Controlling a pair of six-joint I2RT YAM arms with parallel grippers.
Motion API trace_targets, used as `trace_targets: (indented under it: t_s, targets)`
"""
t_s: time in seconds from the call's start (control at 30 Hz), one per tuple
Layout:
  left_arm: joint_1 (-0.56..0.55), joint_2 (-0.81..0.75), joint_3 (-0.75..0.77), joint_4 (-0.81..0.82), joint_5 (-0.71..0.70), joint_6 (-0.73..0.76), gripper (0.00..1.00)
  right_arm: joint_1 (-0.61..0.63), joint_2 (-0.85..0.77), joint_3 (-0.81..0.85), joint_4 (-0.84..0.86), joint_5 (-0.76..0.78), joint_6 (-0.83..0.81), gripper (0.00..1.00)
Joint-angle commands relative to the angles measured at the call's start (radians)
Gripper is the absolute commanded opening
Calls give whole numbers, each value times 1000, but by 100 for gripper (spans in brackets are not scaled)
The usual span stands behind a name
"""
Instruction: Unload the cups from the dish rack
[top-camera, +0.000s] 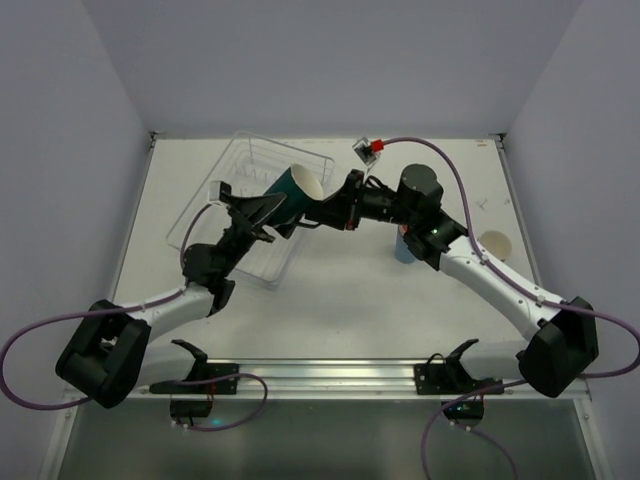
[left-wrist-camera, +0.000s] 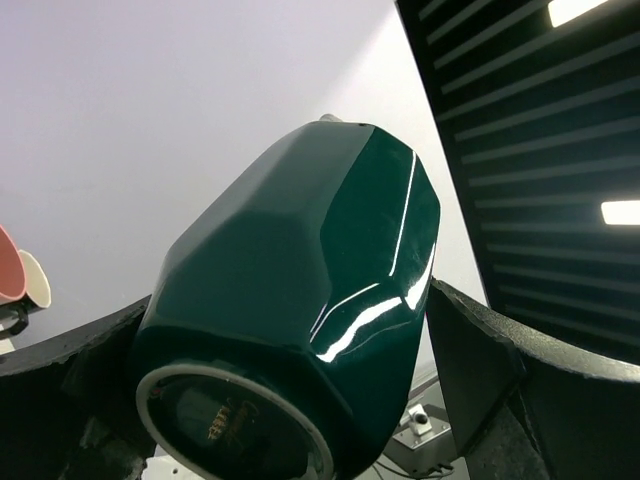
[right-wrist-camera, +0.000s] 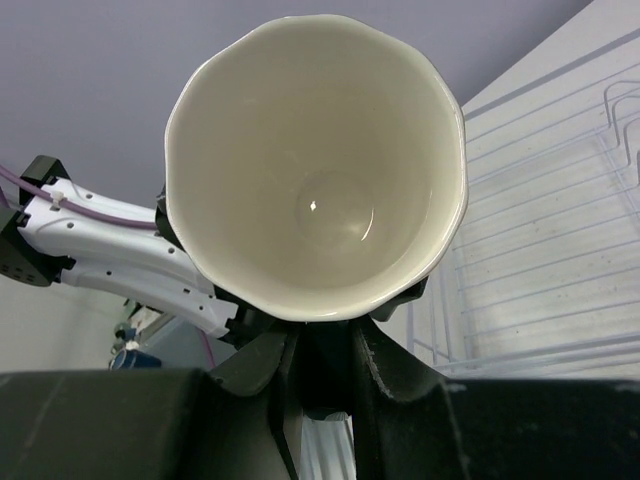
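A dark teal mug (top-camera: 295, 190) with a cream inside hangs in the air over the right end of the see-through dish rack (top-camera: 250, 165), its mouth turned to the right. My right gripper (top-camera: 335, 212) is shut on its handle; in the right wrist view the two fingers (right-wrist-camera: 380, 345) pinch the handle below the lip of the mug (right-wrist-camera: 315, 170). My left gripper (top-camera: 262, 210) stands open around the mug's base. In the left wrist view the mug (left-wrist-camera: 300, 300) fills the space between the fingers (left-wrist-camera: 500, 380), with a gap on the right side.
A light-blue tumbler (top-camera: 404, 248) stands on the table under the right arm, and a pale cup (top-camera: 494, 244) stands further right. Rack prongs (right-wrist-camera: 560, 230) show right of the mug. A pink cup edge (left-wrist-camera: 8, 265) shows at far left.
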Motion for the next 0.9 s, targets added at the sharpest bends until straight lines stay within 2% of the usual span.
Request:
trace_targets:
  t_s: [0.0,0.3,0.6,0.87]
  targets:
    - [0,-2,-25,297,61,81,100,0,-87,13,134,34,-7,0]
    - [22,-2,-18,332,148,132,100,-2,-194,-64,105,86,2,0]
    - [29,56,39,482,276,79,100,-6,-272,-91,91,115,27,0]
    - [40,19,64,490,354,90,100,-48,-345,-136,64,123,34,0]
